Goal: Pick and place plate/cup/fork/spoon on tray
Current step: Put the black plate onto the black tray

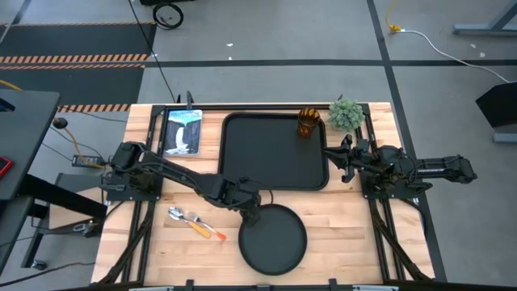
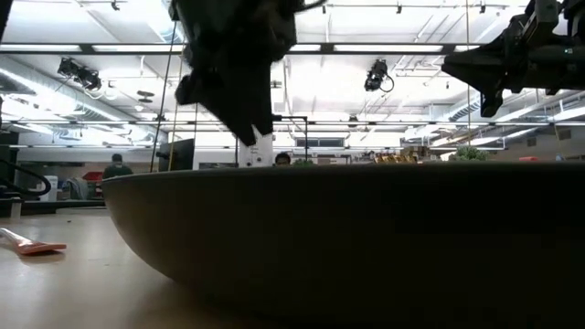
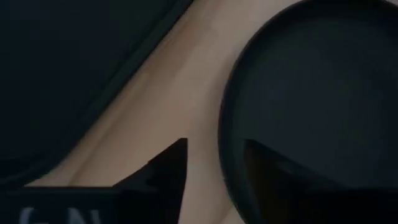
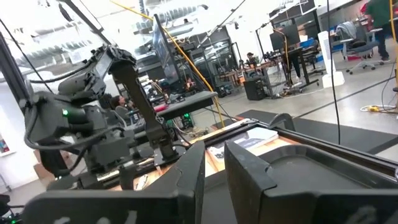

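The round black plate (image 1: 275, 238) lies flat on the wooden table near its front edge; it fills the low view (image 2: 347, 238). My left gripper (image 1: 250, 213) is open at the plate's far-left rim, pointing down. In the left wrist view (image 3: 214, 171) one finger stands outside the rim and one over the plate's inside. The black tray (image 1: 275, 152) lies behind the plate, and the amber cup (image 1: 308, 121) stands in its far right corner. The orange-handled fork and spoon (image 1: 194, 222) lie on the table left of the plate. My right gripper (image 1: 343, 158) waits by the tray's right edge, open by a narrow gap (image 4: 214, 177). My left gripper straddles the plate's far-left rim (image 3: 229, 149) from above, one finger (image 3: 273, 171) inside the plate and one (image 3: 168, 171) outside over the table. I cannot tell whether the fingers touch the rim. The plate rests flat on the table.
A green fuzzy plant ball (image 1: 345, 113) stands off the tray's far right corner. A picture book (image 1: 182, 131) lies left of the tray. Bare wood shows to the right of the plate (image 1: 363, 234). People and benches show in the room beyond.
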`<state>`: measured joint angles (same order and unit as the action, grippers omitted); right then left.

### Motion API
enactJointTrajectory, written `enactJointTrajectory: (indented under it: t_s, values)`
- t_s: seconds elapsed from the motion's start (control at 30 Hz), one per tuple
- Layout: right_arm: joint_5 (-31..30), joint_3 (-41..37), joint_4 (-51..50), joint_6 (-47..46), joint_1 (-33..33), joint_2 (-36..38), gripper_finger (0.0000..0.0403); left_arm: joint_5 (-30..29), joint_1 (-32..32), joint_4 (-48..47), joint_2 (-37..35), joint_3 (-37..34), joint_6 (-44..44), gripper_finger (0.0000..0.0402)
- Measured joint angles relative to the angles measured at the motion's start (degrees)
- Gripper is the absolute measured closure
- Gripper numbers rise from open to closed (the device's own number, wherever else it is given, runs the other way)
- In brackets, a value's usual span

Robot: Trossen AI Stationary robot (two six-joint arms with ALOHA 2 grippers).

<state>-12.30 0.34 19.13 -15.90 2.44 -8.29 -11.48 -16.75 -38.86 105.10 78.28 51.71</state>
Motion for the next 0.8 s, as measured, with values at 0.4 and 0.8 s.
enactJointTrajectory:
  t_s: [0.4, 0.8]
  values:
    - [0.0, 0.0, 0.6, 0.0, 0.0, 0.0, 0.0334, 7.4, -0.5, 1.5, 6.5, 0.0, 7.5, 0.0228]
    - [0.0, 0.0, 1.0, 0.0, 0.0, 0.0, 0.0334, 9.9, -0.1, 1.8, 7.5, 0.0, 7.7, 0.0257]
